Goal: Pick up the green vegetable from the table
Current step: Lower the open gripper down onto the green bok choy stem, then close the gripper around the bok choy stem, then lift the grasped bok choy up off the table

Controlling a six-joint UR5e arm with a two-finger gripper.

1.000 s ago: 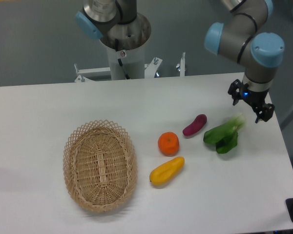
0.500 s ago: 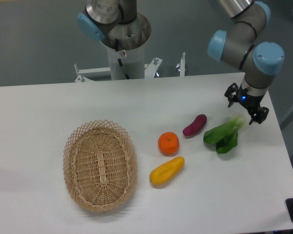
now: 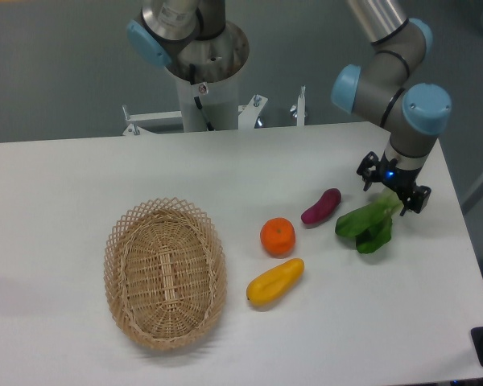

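Observation:
The green vegetable [image 3: 369,223] lies on the white table [image 3: 72,169] at the right, dark leaves toward the front and pale stalk end pointing up-right. My gripper [image 3: 394,188] hangs open just above that stalk end, one finger on each side of it. Nothing is held between the fingers.
A purple eggplant-like piece [image 3: 321,206] lies just left of the green vegetable. An orange fruit [image 3: 278,236] and a yellow vegetable [image 3: 275,281] sit further left. A wicker basket [image 3: 165,271] stands at front left. The table's right edge [image 3: 465,233] is close to the gripper.
The gripper has moved left and slightly down the image, from beside the stalk end at the right to directly over it. The vegetable has not moved.

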